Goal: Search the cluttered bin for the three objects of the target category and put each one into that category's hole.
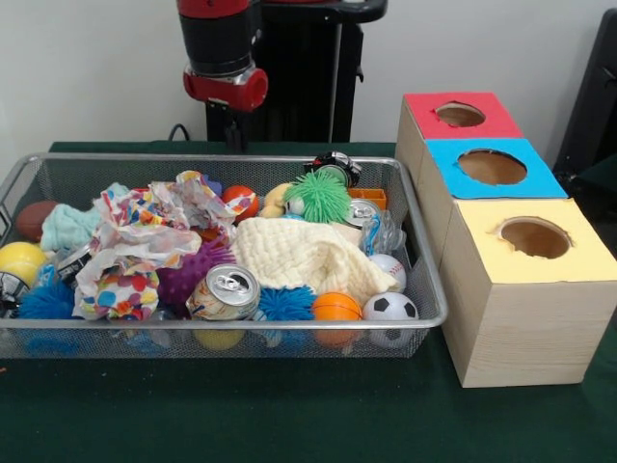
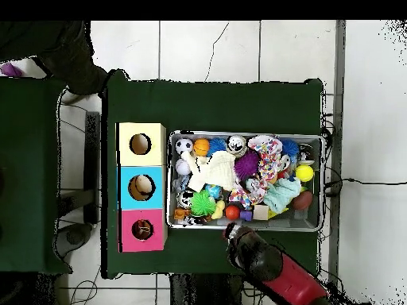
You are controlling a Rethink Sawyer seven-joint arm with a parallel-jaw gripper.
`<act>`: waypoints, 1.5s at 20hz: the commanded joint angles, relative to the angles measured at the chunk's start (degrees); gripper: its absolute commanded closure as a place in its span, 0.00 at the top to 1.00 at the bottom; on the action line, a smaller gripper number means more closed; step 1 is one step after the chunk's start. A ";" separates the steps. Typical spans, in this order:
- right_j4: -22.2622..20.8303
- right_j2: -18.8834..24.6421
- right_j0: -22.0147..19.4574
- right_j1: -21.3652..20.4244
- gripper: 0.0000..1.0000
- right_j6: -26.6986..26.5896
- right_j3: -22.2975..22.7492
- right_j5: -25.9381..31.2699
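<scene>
While the silver wire-mesh bin (image 1: 424, 289) holds the clutter, its near edge shows a black-and-white soccer ball (image 1: 390, 308), an orange ball (image 1: 336, 306) and a dented drink can (image 1: 224, 293); the red-and-black arm (image 1: 224, 58) hangs beyond it, its hand's state hidden.

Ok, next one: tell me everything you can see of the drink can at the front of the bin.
The drink can stands roughly upright in the wire mesh bin, its silver top with the pull tab facing up. It looks like metal with a printed, mostly pale label that cannot be read. It rests against the front wall, touching the purple spiky ball behind it and the blue fuzzy ball beside it. The overhead view does not show it clearly.
</scene>
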 commanded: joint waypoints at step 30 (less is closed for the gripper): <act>6.31 2.87 7.75 9.43 0.00 11.01 -14.07 3.02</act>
